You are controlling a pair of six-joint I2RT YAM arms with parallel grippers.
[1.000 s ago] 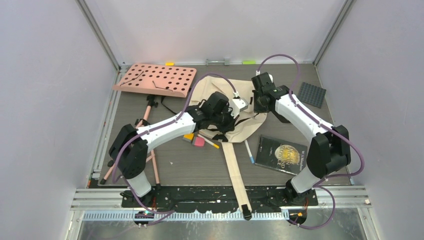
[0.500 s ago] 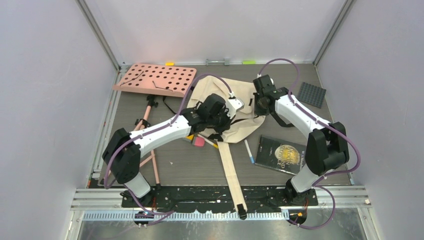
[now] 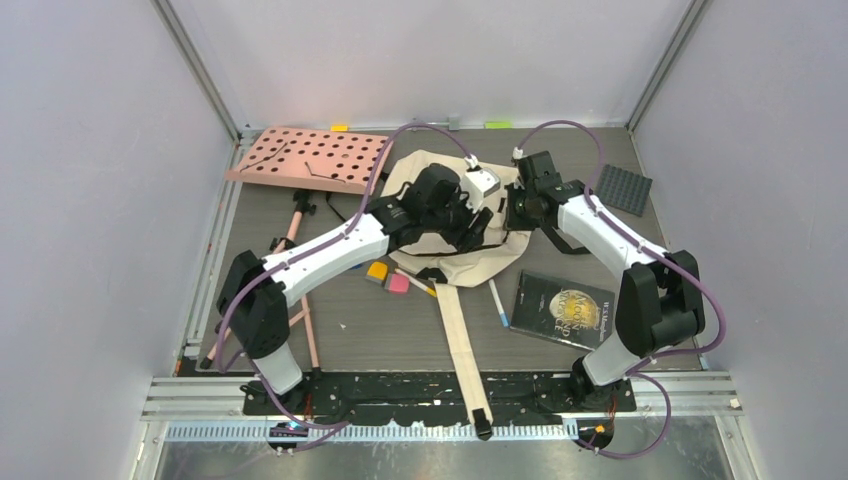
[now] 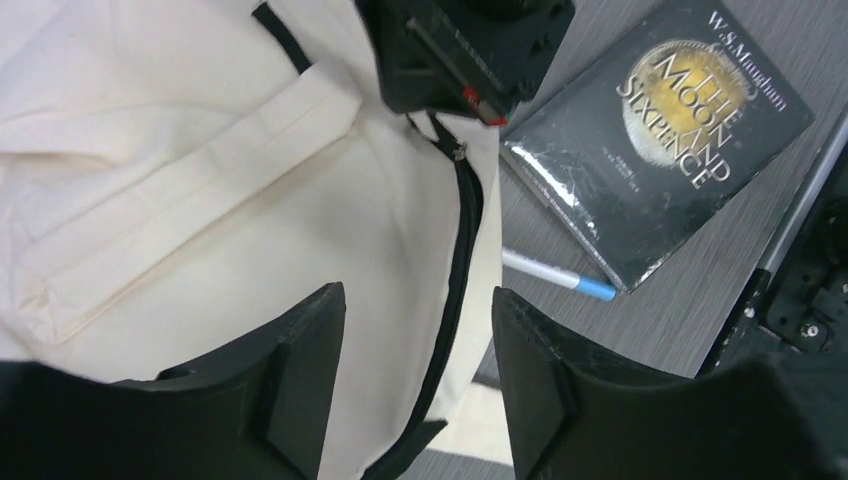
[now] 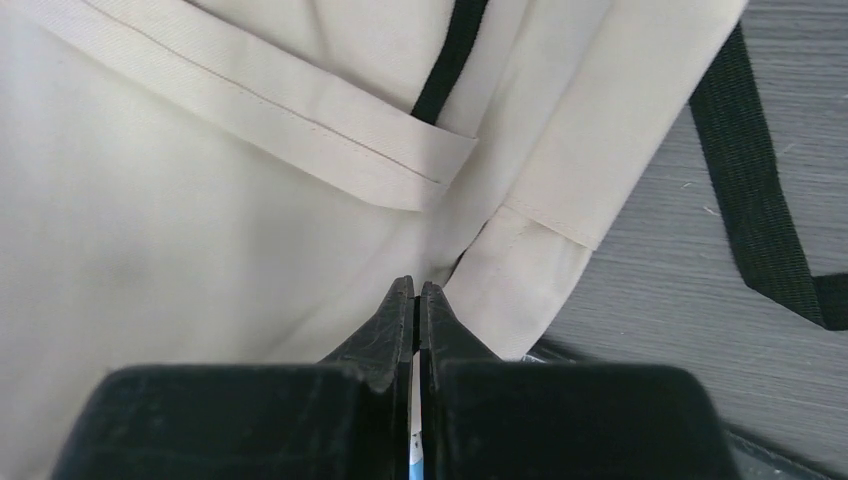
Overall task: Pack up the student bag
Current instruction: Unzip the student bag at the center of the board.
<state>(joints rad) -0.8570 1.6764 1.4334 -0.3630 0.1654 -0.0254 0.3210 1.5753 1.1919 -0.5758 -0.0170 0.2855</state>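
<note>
- Student bag (image 3: 500, 255) lay flat and rumpled on the table (image 3: 400, 330), mid-width and toward the far side. It sat between the pink perforated board (image 3: 310, 158) on the far left and the dark grey plate (image 3: 625, 188) on the far right.
- Outline was rounded. Its longest stretch ran roughly far-left to near-right, though the folds blurred this. Could not tell which end was the top.
- One long cream strap (image 3: 462, 335) ran from the bag's near edge toward the arm bases, nearly straight and leaning slightly right.
- Left gripper (image 4: 415, 300) hovered over the cream fabric, jaws apart with nothing between them. The black zipper (image 4: 462, 240) ran down the cloth in line with the gap.
- Right gripper (image 5: 415, 287) was closed, fingers pressed together, tips against the fabric where a folded flap met a side panel. Could not tell whether any cloth was pinched.
- A black strap (image 5: 760, 200) lay on the table just beside the bag in the right wrist view.
- A dark book (image 3: 560, 308) lay near-right of the bag and apart from it, cover up.
- A white pen with blue cap (image 3: 498, 303) lay between the book and the cream strap.
- An orange block (image 3: 377, 271) and a pink block (image 3: 398, 283) sat just beside the bag's near-left edge.
</note>
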